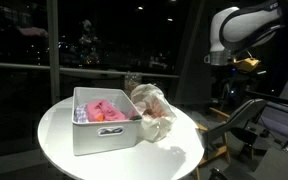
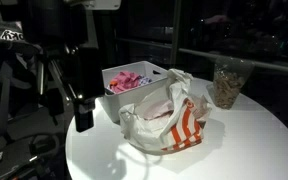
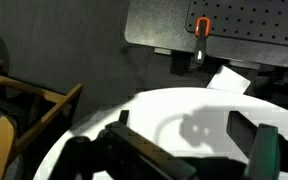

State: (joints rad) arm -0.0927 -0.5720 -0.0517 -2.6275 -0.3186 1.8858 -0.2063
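Closest to the wrist camera is the end effector [image 3: 184, 140] itself. Its jaws are spread wide with nothing between them, so it's fully released. Right below it in the wrist view is the curved edge of the round white surface [image 3: 174, 105].

In an exterior view the end effector [image 2: 82, 112] hangs off the left side of the surface [image 2: 234, 150], clear of everything on it. The nearest thing to it is the plastic bag [image 2: 169, 125], white with red-orange stripes, crumpled and gaping at the top. It sits toward the near middle of the surface, to the right of the end effector and not touching it.

Right behind the bag, pressed against it, is a white bin [image 2: 149, 68] with pink stuff [image 2: 132, 82] inside. Farther right and back is a clear cup [image 2: 229, 85] with something brown in it, just beside the bag.

In an exterior view the end effector [image 1: 221, 62] is up high on the right, well above the bag [image 1: 154, 115]. From there the bag sits between it and the bin [image 1: 99, 135].

Far off in the wrist view are a wooden chair [image 3: 24, 100] on the left and a grey pegboard [image 3: 244, 20] with an orange clamp [image 3: 201, 27] on it. Any print on the bag is too small to read.
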